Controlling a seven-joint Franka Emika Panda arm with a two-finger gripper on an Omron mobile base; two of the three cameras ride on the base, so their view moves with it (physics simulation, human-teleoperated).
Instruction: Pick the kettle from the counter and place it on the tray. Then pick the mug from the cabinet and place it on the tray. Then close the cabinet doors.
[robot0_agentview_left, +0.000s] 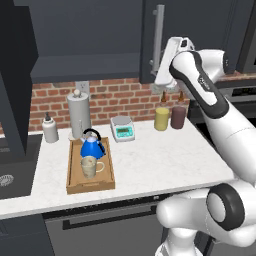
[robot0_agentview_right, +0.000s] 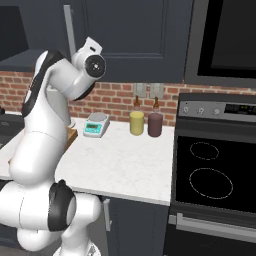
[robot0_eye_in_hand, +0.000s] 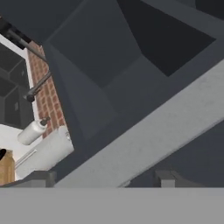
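Observation:
The blue kettle and the beige mug both stand in the wooden tray on the white counter. Above, the cabinet is open. Its left door is swung out towards me. The right door, with its silver bar handle, faces the room. My gripper hangs right at that handle, beside its lower part. In the hand view my gripper is open with the door handle between the fingertips, looking into the cabinet's dark inside.
A tall grey cylinder and a white bottle stand behind the tray. A small scale, a yellow jar and a dark-red jar line the brick wall. A sink lies left; a stove right.

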